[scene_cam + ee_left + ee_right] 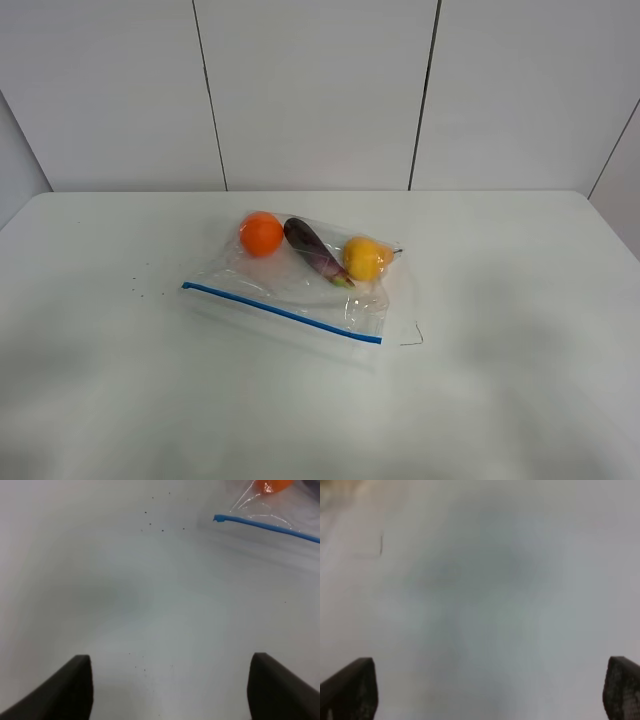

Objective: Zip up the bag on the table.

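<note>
While both my tools hang over bare white surface, the stock on the desk point(520, 400) reads as follows.

Item 1: the bag point(300, 290), clear floppy plastic, lying flat near the middle of the desk, a little toward the back. Its blue zipper strip point(280, 312) runs along the near edge, slanting from the left end down toward the right. No brand, label or printing can be read on the plastic from any view.

Item 2: contents, seen through the plastic. One orange round fruit point(261, 234) at the left, one dark purple eggplant point(313, 250) lying aslant in the middle, one yellow fruit point(364, 258) at the right. The eggplant's tip lies just beside the yellow fruit.

Item 3: a thin dark thread-like mark point(413, 336) on the desk, just right of the strip's right end. The right wrist view shows a short dark line that may be the same; too blurred to tell.

Item 4: a scatter of tiny dark specks point(140, 285) left of the bag.

Item 5: my left tool point(170, 690), fingers spread wide, nothing between them, over the desk with the strip's left end and a bit of orange fruit at the far corner of its view.

Item 6: my right tool point(490, 692), fingers likewise spread wide and holding nothing, over plain blurred desk.

Neither tool shows in the high view.
</note>
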Robot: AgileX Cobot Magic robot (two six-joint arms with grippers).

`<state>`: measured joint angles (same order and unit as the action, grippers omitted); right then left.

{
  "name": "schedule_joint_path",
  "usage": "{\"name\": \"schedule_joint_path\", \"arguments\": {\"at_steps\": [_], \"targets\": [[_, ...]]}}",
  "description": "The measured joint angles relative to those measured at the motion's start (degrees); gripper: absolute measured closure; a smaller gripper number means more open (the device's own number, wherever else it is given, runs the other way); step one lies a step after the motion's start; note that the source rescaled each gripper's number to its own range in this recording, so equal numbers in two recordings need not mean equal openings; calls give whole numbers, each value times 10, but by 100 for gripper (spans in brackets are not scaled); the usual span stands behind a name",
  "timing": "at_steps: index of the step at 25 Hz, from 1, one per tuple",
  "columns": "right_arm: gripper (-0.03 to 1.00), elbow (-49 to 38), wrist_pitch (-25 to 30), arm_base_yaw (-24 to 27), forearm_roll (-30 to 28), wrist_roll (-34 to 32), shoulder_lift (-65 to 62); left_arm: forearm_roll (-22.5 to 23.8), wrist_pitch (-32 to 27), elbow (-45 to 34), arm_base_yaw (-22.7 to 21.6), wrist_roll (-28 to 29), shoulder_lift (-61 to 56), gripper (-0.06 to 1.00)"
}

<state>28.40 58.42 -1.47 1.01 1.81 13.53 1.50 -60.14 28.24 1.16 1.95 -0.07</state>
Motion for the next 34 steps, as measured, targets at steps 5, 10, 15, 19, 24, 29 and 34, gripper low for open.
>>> {"name": "schedule_joint_path", "arguments": {"at_steps": [5, 10, 15, 19, 24, 29, 34], "targets": [[-3, -1, 0, 0, -10, -18, -77, 0, 0, 0, 0, 0, 0, -5], [-3, -1, 2, 0, -10, -18, -133, 0, 0, 0, 0, 0, 0, -5], [-3, -2, 2, 0, -10, -18, -136, 0, 0, 0, 0, 0, 0, -5], [-3, -2, 2, 0, -13, -18, -136, 0, 0, 0, 0, 0, 0, -5], [-3, -2, 2, 0, -10, -18, -136, 0, 0, 0, 0, 0, 0, -5], [-3, -2, 2, 0, -10, -18, -136, 0, 0, 0, 0, 0, 0, -5], [-3, -2, 2, 0, -13, -18, -136, 0, 0, 0, 0, 0, 0, -5]]}}
